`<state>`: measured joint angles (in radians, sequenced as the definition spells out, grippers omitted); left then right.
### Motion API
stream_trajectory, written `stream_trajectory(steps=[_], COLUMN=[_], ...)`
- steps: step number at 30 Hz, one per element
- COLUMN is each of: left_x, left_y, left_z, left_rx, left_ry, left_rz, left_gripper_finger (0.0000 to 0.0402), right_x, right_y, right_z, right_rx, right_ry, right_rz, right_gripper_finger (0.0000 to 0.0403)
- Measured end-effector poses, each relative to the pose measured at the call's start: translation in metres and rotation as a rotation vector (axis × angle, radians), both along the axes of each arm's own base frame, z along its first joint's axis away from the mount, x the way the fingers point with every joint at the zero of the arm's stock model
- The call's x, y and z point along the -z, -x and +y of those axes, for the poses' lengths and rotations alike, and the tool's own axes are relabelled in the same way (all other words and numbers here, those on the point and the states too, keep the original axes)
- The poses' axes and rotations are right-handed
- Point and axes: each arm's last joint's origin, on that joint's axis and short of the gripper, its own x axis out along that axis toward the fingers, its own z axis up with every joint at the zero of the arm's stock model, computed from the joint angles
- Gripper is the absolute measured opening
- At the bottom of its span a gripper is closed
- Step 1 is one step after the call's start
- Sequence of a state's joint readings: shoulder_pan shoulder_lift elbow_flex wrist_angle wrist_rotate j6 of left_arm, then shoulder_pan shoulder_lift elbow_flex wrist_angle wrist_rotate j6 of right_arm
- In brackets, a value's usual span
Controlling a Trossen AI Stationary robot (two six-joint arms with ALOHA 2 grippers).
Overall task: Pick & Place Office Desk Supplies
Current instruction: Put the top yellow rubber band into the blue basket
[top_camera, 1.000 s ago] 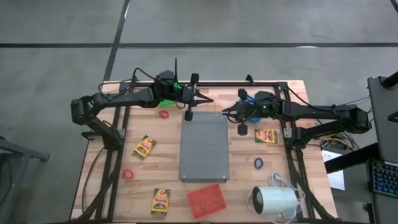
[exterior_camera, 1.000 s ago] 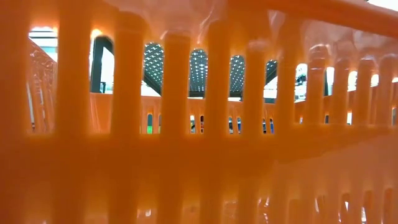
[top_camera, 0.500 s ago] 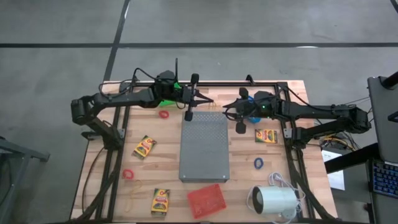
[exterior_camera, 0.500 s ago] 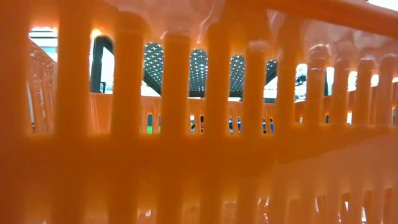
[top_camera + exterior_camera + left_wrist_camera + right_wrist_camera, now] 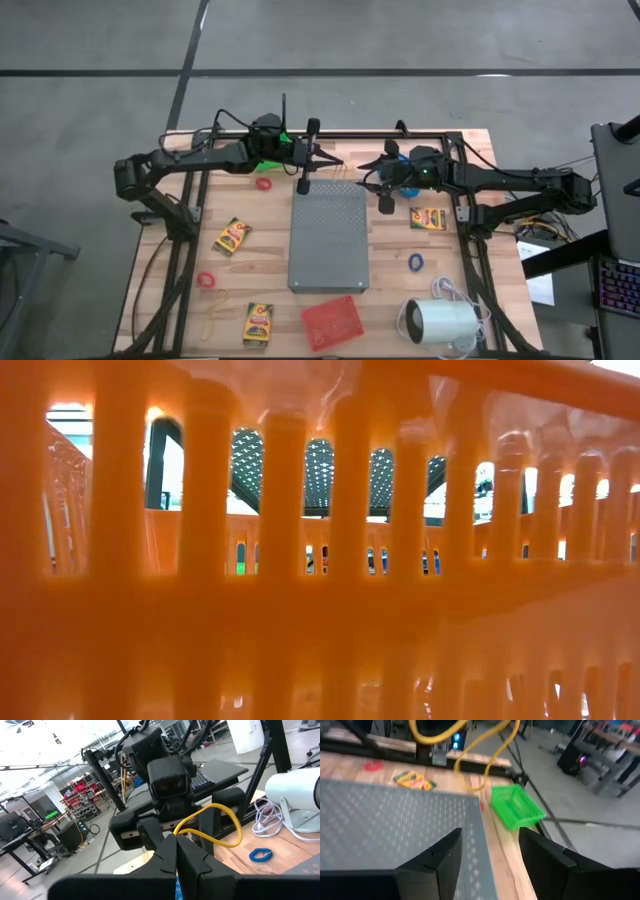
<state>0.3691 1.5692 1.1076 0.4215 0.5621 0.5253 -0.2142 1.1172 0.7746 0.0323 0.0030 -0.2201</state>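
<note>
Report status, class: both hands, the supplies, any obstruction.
Left hand shut, right hand open, both empty at grey slab's far edge. Crayon boxes, rings lie untouched. Orange basket blocks low view.

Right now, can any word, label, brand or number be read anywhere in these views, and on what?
None can be read.
Crayon boxes: red-green print, too small to read.
Crayon box in the right wrist view: print blurred.
Grey slab, white cylinder, red basket, green basket: no lettering visible.
</note>
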Motion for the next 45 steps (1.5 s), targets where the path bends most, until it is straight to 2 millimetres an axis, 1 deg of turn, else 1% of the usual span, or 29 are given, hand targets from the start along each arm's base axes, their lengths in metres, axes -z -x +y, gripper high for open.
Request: stream_trajectory(steps=[5, 14, 17, 24, 29, 32, 37, 45], left_x=[0.0, -0.001, -0.003, -0.004, -0.004, -0.004, -0.004, -0.001], left_y=[0.0, 0.0, -0.001, -0.002, -0.002, -0.002, -0.002, -0.001], left_z=[0.0, -0.001, -0.001, -0.005, -0.005, -0.005, -0.004, -0.004], left_rx=[0.0, 0.009, 0.01, 0.025, 0.024, 0.024, 0.024, 0.024], left_ry=[-0.001, -0.005, -0.007, -0.013, -0.013, -0.012, -0.012, -0.038], left_rz=[-0.002, -0.009, -0.013, -0.029, -0.029, -0.029, -0.027, -0.023], left_gripper_finger=[0.0002, 0.0002, 0.0002, 0.0002, 0.0002, 0.0002, 0.0002, 0.0002], right_x=[-0.007, -0.01, -0.011, 0.004, 0.009, 0.012, 0.013, 0.007], right_y=[-0.002, -0.003, -0.006, -0.026, -0.04, -0.045, -0.048, -0.047], right_z=[0.0, -0.001, -0.001, -0.006, -0.009, -0.01, -0.01, -0.01], right_rx=[0.0, -0.001, 0.0, -0.019, -0.022, -0.021, -0.022, -0.025], right_ry=[0.015, 0.022, 0.029, 0.097, 0.134, 0.14, 0.152, 0.177], right_rz=[-0.071, -0.101, -0.13, -0.114, -0.166, -0.191, -0.203, -0.249], right_gripper_finger=[0.0196, 0.0196, 0.0196, 0.0196, 0.0196, 0.0196, 0.0196, 0.0196])
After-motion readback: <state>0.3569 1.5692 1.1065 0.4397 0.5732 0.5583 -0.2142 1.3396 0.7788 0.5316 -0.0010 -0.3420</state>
